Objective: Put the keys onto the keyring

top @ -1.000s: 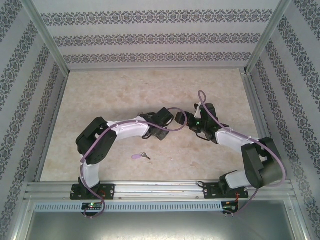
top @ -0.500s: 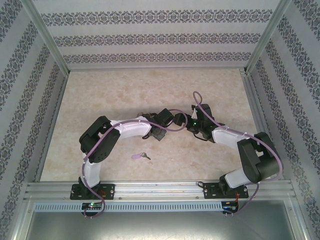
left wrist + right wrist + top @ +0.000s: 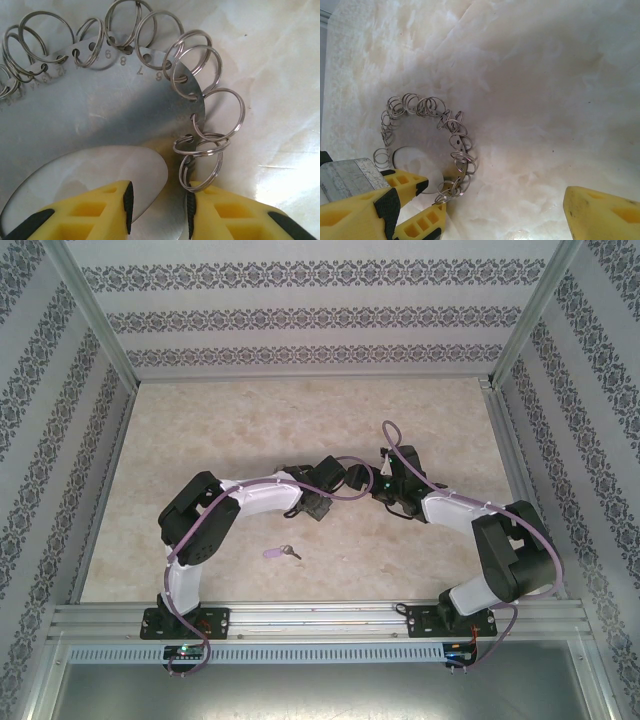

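Mid-tabletop [image 3: 300,420], left arm [image 3: 262,498] & right arm [image 3: 455,512] bend inward, wrists nearly meeting over the pale marbled surface. Keyring [image 3: 100,110] lies flat beneath them. In the left wrist view it is a flat silvery plate w/ a big oval hole at centre, stamped numbers beside small holes along its edge, & split rings [image 3: 202,145] looped through those holes.

Left gripper [image 3: 157,202] sits at the plate's rim, jaws part-closed. One yellow finger is over the oval hole, the other outside the edge against a doubled split ring. Can't tell whether the pads actually clamp the metal.

Right gripper [image 3: 480,200] hangs beside the keyring on its right, jaws wide apart, w/ bare tabletop between them.

Key [image 3: 280,553], w/ lilac head & short dark blade, lies alone on the tabletop nearer the arm bases. It is left of centre, blade pointing right, well apart from the keyring & both grippers. Lilac cables [image 3: 345,498] trail along each arm.
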Controlling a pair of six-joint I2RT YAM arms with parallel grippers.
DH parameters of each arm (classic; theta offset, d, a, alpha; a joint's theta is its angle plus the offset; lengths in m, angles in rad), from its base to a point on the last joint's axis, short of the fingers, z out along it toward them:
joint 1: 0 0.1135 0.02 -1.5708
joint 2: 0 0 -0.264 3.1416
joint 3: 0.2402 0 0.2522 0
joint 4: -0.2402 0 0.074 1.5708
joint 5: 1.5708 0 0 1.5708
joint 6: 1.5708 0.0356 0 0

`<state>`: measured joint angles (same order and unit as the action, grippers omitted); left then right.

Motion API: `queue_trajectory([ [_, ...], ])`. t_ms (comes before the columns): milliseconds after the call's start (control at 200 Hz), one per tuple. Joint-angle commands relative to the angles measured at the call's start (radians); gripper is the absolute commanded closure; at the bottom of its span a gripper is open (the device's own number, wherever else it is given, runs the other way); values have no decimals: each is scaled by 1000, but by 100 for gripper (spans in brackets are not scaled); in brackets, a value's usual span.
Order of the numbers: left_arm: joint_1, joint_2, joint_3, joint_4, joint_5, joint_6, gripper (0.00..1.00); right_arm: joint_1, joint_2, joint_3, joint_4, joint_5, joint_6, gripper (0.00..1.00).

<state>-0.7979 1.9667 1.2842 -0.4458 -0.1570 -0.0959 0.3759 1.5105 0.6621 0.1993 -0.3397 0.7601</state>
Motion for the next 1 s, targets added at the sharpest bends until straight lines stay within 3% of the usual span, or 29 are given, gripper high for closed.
queue_trajectory([
  [0,-43,-9,57,15,74,55,65,38,47,37,10,-5,-17,15],
  [185,-58,-44,46,29,64,53,63,44,64,46,11,-4,-18,16],
  [465,-60,-138,-33,134,157,78,52,31,52,51,-29,21,-42,17],
  [729,-60,-234,-133,268,215,133,43,-163,-100,-9,-107,37,-58,17],
  [994,-57,-161,-86,216,198,174,46,-261,-238,-16,-230,40,-118,16],
])
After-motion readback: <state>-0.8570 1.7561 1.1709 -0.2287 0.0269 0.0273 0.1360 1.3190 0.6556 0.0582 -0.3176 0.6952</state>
